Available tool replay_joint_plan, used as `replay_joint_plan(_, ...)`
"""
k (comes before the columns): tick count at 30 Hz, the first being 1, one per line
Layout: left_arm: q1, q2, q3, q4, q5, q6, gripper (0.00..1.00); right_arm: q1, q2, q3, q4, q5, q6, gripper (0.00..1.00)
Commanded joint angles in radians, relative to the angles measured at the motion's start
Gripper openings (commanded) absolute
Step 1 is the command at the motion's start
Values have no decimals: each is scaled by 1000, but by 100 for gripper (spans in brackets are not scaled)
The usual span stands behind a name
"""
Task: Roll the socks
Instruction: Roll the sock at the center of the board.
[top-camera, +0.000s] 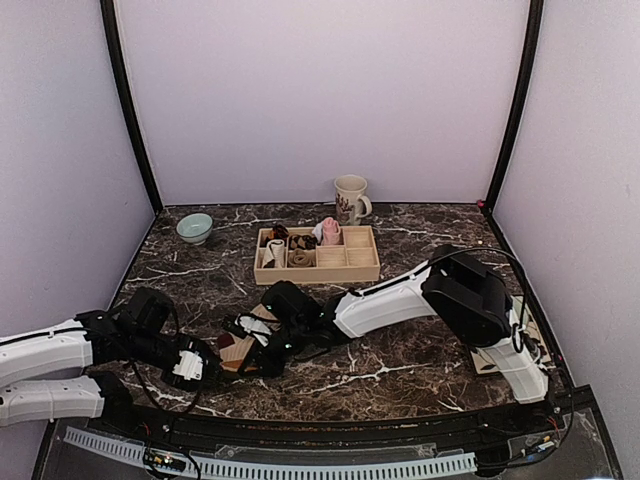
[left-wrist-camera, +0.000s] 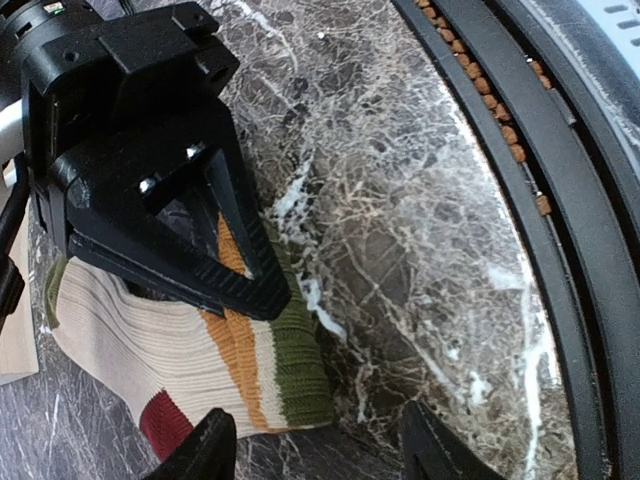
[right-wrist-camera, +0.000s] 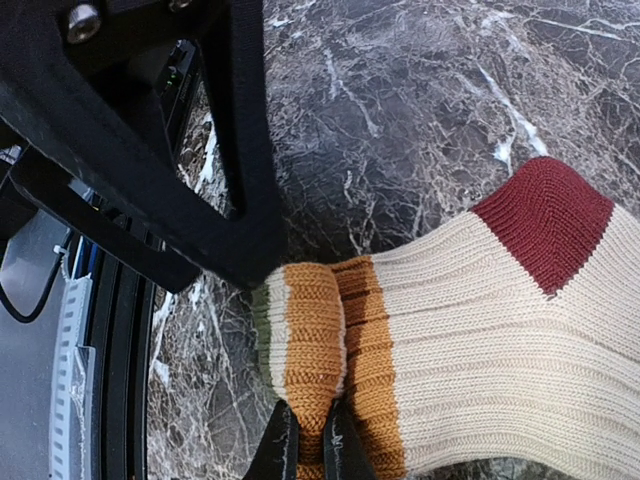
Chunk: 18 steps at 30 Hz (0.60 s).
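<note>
Your right gripper (right-wrist-camera: 310, 440) is pinched tight on the sock (right-wrist-camera: 480, 330), right at the cuff, where the orange band is folded over into a small bump. From those tips the sock runs long and flat on the table (right-wrist-camera: 420, 100), off to the right side of that wrist's view. First come the orange stripes, then the cream ribbed part, then the dark red patch far from the tips. So the long way of the sock points straight away from the pinch, and I think the roll has to go that way, from the cuff toward the red patch. Your left gripper (left-wrist-camera: 315, 450) is spread apart and holds nothing. The green and orange end of the sock (left-wrist-camera: 150, 340) lies just by its left finger (left-wrist-camera: 205, 450), and the other finger stands over bare table. From the left gripper the sock stretches ahead and off to the left, going under the right gripper. You cannot tell if that left finger touches the cloth. The right arm is the 1 that has the sock. The left arm is close beside the same end, so watch that the 2 do not bump.
</note>
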Motion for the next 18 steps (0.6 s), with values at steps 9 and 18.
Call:
replay_joint_plan(9, -97, 123, -19, 169, -113, -17, 52, -12, 116, 24, -144, -26, 154, 0)
replay_joint_plan(18, -112, 166, -32, 205, -176, -34, 43, -16, 130, 46, -133, -48, 191, 0)
